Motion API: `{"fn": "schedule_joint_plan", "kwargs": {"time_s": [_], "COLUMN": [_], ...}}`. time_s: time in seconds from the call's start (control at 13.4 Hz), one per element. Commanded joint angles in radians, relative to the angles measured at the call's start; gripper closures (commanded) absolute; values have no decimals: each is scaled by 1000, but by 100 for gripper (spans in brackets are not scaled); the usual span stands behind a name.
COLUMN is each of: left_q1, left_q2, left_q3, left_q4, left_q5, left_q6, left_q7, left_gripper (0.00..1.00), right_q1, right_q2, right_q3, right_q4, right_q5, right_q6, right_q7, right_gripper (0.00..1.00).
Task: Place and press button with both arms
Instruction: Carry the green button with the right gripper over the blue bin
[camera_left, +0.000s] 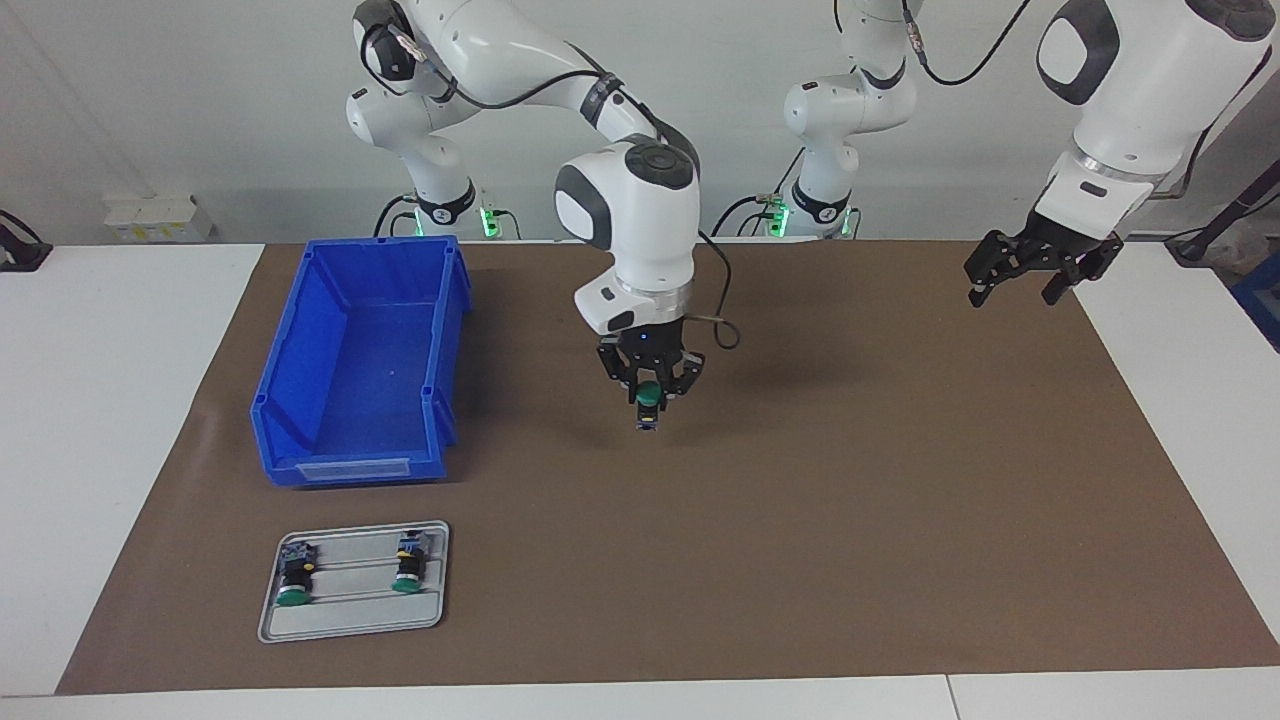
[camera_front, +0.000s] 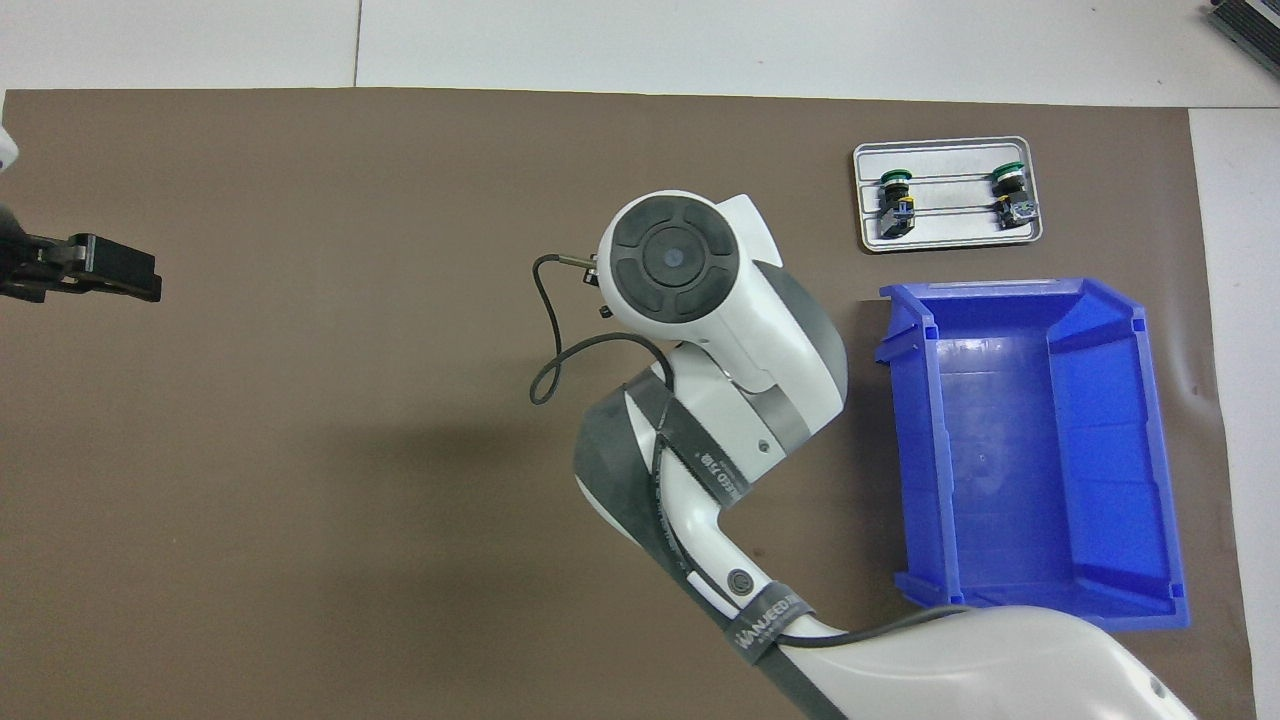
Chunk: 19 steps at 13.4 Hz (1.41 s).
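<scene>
A: Item one, right end effector (camera_left: 650, 395). State?

B: Clenched on the button (camera_left: 650, 398): green cap between the fingers, terminal block pointing down. Position: over the middle of the brown mat (camera_left: 800, 520), beside the blue bin (camera_left: 360, 360). The facing view shows the terminal end clear of the mat. In the overhead view the arm's own wrist hides both end effector and button.

A: Item two, left end effector (camera_left: 1035, 268).

B: Released, fingers spread wide, holding nothing. Raised over the mat's edge at the left arm's end of the counter (camera_left: 130, 400), waiting.

A: Remaining stock?

B: Two like buttons (camera_front: 895, 190) (camera_front: 1010, 185) lying in the grey tray (camera_front: 947, 240), which sits farther from the robots than the bin.

A: Step in hand?

B: Judged as placing: button gripped, not yet set down and let go. The next move probably calls for carrying it over to the blue bin and lowering it inside.

A: Risk?

B: A narrow body on a small base may tip when set down.
</scene>
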Motion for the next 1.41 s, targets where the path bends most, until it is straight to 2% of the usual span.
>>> {"fn": "schedule_joint_plan", "kwargs": {"time_s": [0.0,0.22,0.37,0.67,0.97,1.34], "left_q1": [-13,-8,-5,4,3,3], "left_q2": [-48,-65,-84,-85,-85,-85], "left_q3": [8,7,7,16,16,16], "left_q4": [-85,-108,-145,-147,-145,-145], "left_q5": [26,25,25,25,25,25], "left_q6": [32,15,24,26,23,23], "left_q7": [11,10,13,10,7,7], "left_gripper": [0,0,0,0,0,0], "right_q1": [-90,-192,-269,-375,-455,-522], "right_q2": [-141,-213,-265,-351,-369,-378], "right_q3": [10,8,10,8,7,5], "right_q4": [-145,-156,-179,-287,-321,-386], "right_q5": [53,134,144,160,180,179], "right_q6": [1,-87,-156,-174,-171,-118], "right_q7": [-159,-406,-583,-969,-1354,-1713], "right_gripper": [100,100,100,100,100,100]}}
